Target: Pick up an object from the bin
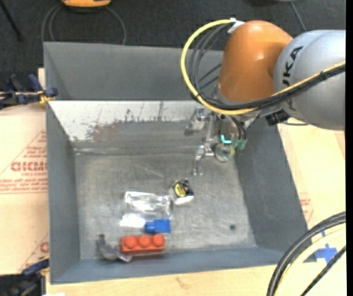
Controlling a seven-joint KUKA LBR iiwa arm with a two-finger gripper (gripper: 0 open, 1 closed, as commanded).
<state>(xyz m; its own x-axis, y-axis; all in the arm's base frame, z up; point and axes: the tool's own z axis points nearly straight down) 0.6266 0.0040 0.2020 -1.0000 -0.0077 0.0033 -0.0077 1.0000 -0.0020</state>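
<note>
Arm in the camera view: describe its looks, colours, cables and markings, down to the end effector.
The arm is a rounded silver-grey casing with black lettering. An orange domed cover caps its wrist. A yellow cable and black ones loop round that cover. The end effector is small, bare grey metal, with a greenish spot on it.

A robotics lab: a grey industrial arm (pixel 315 66) hung with cables (pixel 189 60) stands over a metal bin (pixel 133 66) on a dark floor (pixel 13 48).
</note>
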